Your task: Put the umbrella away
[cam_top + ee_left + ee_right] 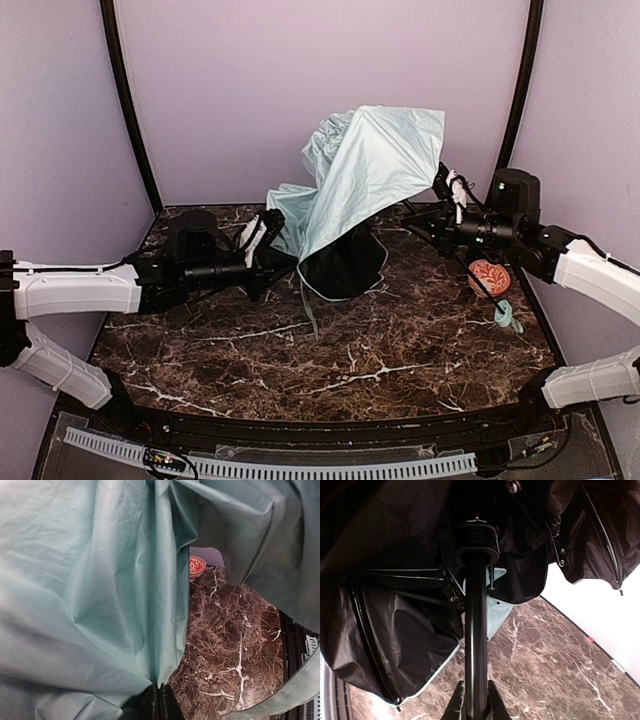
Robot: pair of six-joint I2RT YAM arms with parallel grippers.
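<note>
Marble table point(350, 350), left claw point(268, 240) pinching umbrella point(372, 165) fabric (right claw point(476, 696): shaft point(476, 625))

Left arm point(75, 290): white moulded shell links, black motor housings at the joints, thin black cable point(70, 268) running along the forearm. Right arm point(598, 278): same build, small green light point(497, 186) on the black wrist block. Right gripper point(476, 705): dark, tapered fingers point(457, 705).

The top camera looks down from high behind the arms point(80, 290) at the whole table point(330, 350), with the umbrella point(372, 170) in the middle. The left wrist camera sits right against the umbrella's green outside. The right wrist camera looks along its shaft point(476, 645), very close. All three share umbrella and table.
</note>
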